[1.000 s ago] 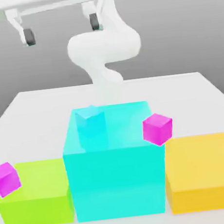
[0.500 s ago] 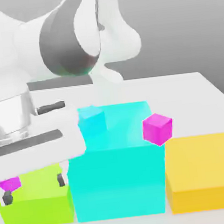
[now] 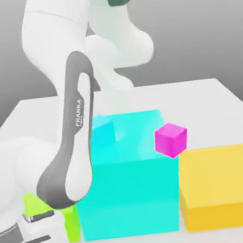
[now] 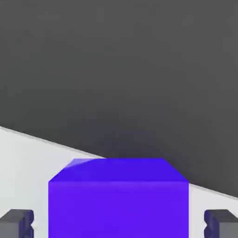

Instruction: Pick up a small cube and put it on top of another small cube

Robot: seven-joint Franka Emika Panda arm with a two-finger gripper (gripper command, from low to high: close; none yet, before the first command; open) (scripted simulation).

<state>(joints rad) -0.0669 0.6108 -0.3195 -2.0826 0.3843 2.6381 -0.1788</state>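
The hand view catches the gripper's fingers [image 4: 20,223] apart, a gap on either side of the indigo cube [image 4: 118,209]. The exterior view places that cube low, left of the big cyan block [image 3: 129,197], the yellow block [image 3: 220,179] right of it.

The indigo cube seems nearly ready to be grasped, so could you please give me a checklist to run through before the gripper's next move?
1. Indigo cube between the fingers: ok.
2. Gripper open, with a gap on either side of the cube: ok.
3. Cube's sides lined up with the fingers: ok, as far as the hand view shows.
4. Grip closed for lifting: not ok, neither finger touches the cube.
5. Which cube to stack on, magenta or cyan: cannot tell.
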